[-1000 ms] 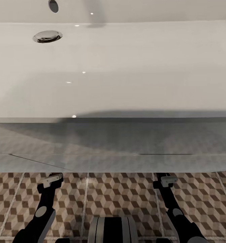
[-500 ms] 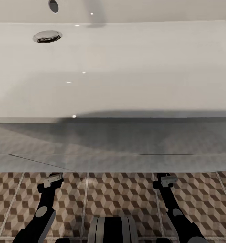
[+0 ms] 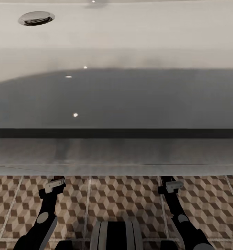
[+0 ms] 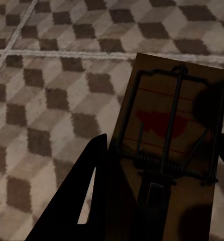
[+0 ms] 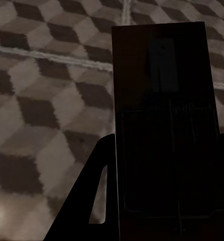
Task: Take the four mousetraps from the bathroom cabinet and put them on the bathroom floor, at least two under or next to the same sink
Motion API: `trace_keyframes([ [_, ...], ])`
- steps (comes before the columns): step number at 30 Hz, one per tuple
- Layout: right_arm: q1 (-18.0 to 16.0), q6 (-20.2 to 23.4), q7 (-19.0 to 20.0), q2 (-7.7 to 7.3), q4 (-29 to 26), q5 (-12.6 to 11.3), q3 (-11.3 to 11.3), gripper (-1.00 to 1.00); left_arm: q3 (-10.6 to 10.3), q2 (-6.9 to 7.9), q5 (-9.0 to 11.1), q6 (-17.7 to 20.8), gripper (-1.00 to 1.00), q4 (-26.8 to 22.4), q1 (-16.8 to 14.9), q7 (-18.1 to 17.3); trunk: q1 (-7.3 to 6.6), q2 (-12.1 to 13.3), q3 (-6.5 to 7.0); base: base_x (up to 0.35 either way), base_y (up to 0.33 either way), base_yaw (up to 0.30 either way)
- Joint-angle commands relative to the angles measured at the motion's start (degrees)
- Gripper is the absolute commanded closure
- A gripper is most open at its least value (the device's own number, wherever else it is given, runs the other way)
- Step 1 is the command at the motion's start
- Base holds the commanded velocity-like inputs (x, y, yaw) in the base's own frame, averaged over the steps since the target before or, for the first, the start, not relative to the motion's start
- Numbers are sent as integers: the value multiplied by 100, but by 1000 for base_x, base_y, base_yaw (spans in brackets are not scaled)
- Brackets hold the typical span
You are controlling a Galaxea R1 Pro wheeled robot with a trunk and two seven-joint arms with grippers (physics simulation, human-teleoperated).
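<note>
While both arms reach low over the cube-patterned brown, beige and white tiled floor point(image 3: 123, 198), each gripper's fingers clamp a flat tan-brown wooden mousetrap: left point(image 4: 170, 150), right point(image 5: 164, 130). At twelve o'clock beyond, the wide white sink slab point(image 3: 130, 41) overhangs.

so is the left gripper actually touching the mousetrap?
Touching. In the left wrist view the mousetrap sits between the left gripper fingers, one dark finger pressed against its edge, above the bathroom floor.

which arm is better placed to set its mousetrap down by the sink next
Either; slight edge to the left. Both grippers hold a mousetrap over the bathroom floor below the sink. The left one's mousetrap shows spring side up; the right one's mousetrap is dark.
</note>
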Motion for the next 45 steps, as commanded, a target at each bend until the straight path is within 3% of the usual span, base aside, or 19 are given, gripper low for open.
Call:
trace_keyframes([
  [1, -2, -18, 8, 4, 3, 52, -27, 100, -10, 3, 34, -22, 100, 2, -2, 9, -1, -1, -3, 0, 0, 0],
  [22, -2, -18, 3, 4, 3, 51, -31, 100, -9, 8, 34, -29, 100, 2, -2, 11, -1, -1, -3, 0, 0, 0],
  [26, -4, -18, 3, 4, 3, 51, -35, 100, -9, 4, 34, -26, 100, 2, -2, 16, 9, -6, -91, 0, 0, 0],
  [45, -2, -18, 3, 4, 5, 51, -36, 100, -10, 3, 34, -27, 100, 2, -2, 12, 9, -6, -91, 0, 0, 0],
])
